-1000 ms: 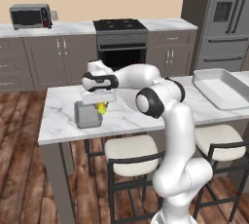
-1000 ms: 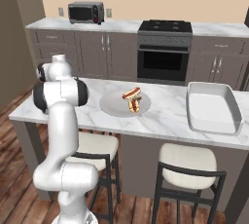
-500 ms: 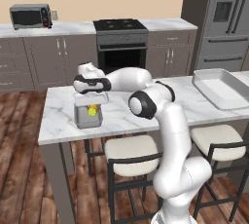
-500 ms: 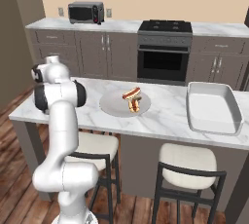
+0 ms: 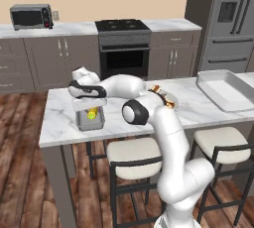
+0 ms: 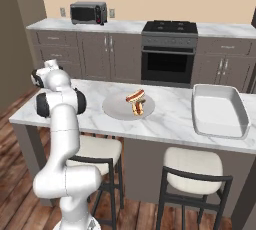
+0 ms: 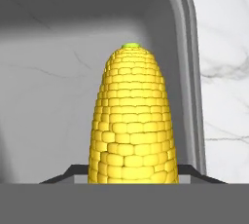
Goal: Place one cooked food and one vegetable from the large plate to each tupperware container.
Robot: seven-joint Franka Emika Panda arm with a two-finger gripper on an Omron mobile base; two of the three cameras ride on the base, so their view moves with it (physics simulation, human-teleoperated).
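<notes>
My gripper (image 5: 90, 107) is shut on the vegetable, a yellow corn cob (image 5: 92, 114) with a green end, and holds it just inside the grey tupperware container (image 5: 90, 123) near the island's left end. In the hand view the corn cob (image 7: 132, 121) stands between my dark fingertips (image 7: 73, 170), with the container's rim (image 7: 189, 28) around it. The large plate (image 6: 116, 108) lies mid-counter, apart from the gripper. Two pieces of cooked food lie on it, a hot dog (image 6: 134, 95) and another browned piece (image 6: 138, 107). My arm hides part of the plate (image 5: 171, 96) in the left base view.
A big white baking tray (image 6: 218, 110) sits at the island's right end (image 5: 225, 89). Stools (image 5: 133, 151) stand along the near side of the island. A stove (image 5: 123, 43) and a microwave (image 5: 31, 16) line the back wall.
The arm has swung left and come down, carrying the corn from above the container to just inside it. The jaws have kept their grip.
</notes>
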